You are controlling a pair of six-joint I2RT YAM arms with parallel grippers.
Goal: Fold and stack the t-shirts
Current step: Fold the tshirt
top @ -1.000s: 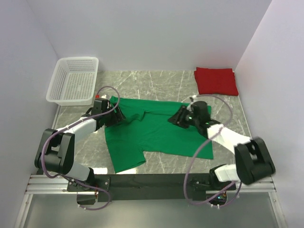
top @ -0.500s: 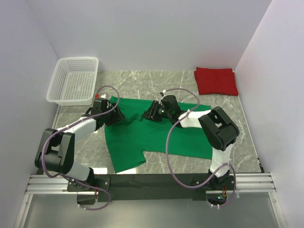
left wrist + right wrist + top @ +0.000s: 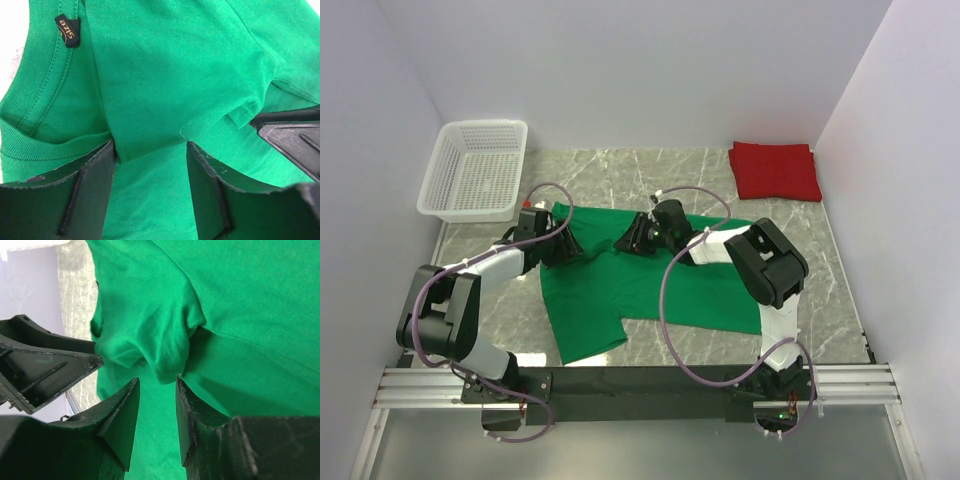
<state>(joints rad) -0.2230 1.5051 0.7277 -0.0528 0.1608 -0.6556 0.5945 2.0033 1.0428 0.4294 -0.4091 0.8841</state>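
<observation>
Top external: left tool (image 3: 563, 243) and right tool (image 3: 628, 240) are each still open around a pinch of the bright green cloth t-shirt (image 3: 650, 290) beside its collar (image 3: 35, 140) — presumably readying a fold.

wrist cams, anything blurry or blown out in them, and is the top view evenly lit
Left wrist: green t-shirt weave and size tag sharp, top-left corner blown out white, left fingers dark. Right wrist: cloth sharp, right fingers in shadow, no blur. Top external: soft even light, faint shadows only, red t-shirt clear.
</observation>
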